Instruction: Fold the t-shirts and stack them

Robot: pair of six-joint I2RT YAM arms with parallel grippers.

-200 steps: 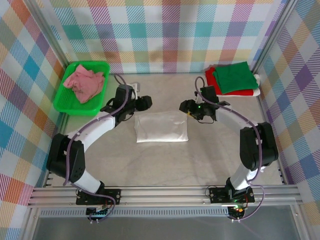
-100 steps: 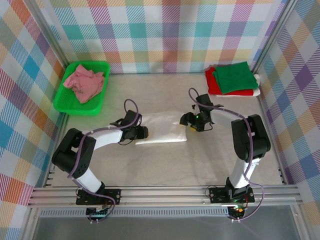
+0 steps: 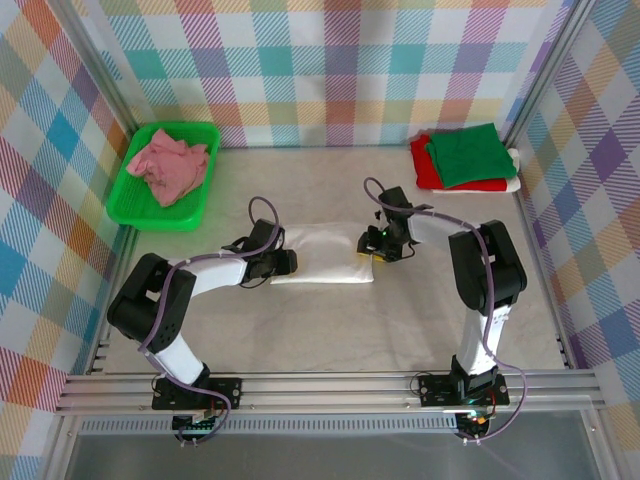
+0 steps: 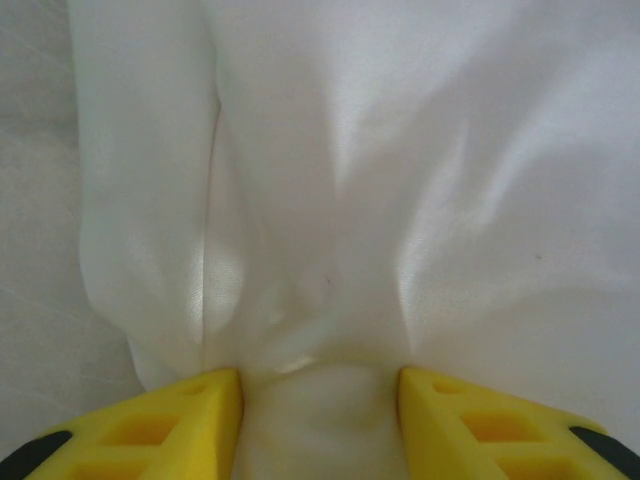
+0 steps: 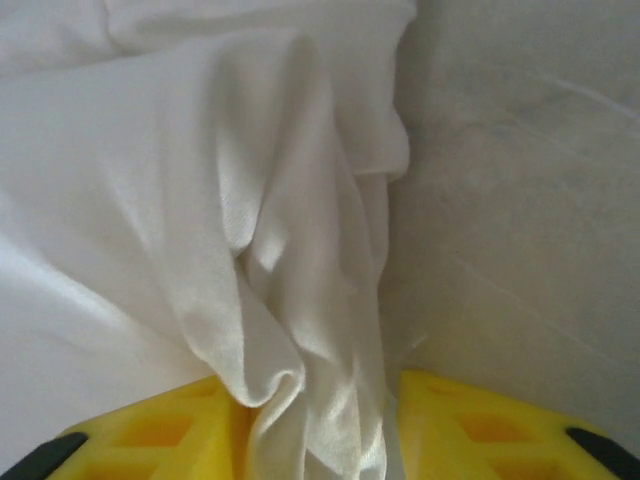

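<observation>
Two claws | left claw (image 4: 320,400) pinches white t-shirt (image 3: 325,262) at left edge | right claw (image 5: 320,410) closing on right edge

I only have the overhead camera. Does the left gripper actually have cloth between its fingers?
Observer: Yes. On the left wrist camera the white t-shirt fills the whole gap between the yellow fingers of the left gripper, with wrinkles gathering there.
Operator: And the right one?
Observer: On the right wrist camera a bunched fold of the shirt's edge sits inside the right gripper, touching one finger. A sliver of table shows beside the other finger, so I can't call it clamped.
</observation>
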